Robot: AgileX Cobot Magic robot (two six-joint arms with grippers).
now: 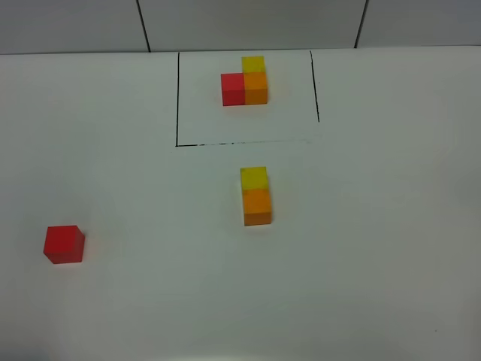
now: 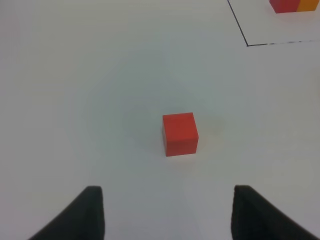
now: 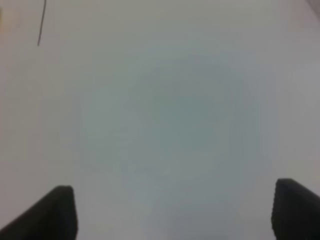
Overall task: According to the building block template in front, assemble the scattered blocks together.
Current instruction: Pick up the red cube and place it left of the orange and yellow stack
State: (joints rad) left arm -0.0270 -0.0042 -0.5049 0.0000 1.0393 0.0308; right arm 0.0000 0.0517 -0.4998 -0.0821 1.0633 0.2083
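Mainly white tabletop (image 1: 391, 256); template (image 1: 246, 83) near grey seamed back wall (image 1: 248, 22).

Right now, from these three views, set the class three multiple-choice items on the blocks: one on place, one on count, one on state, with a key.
1. Where is the loose red cube?
A. inside the drawn frame
B. far left, alone
C. at the right edge

2. How many cubes show in the exterior high view?
A. four
B. five
C. six

3. How is the left gripper?
A. open, empty
B. shut on a cube
C. shut on nothing

Key: 1 B, it sits apart while the loose yellow cube and loose orange cube touch; 2 C, three in the template plus three loose; 3 A, its jaws stand wide apart, nothing between.
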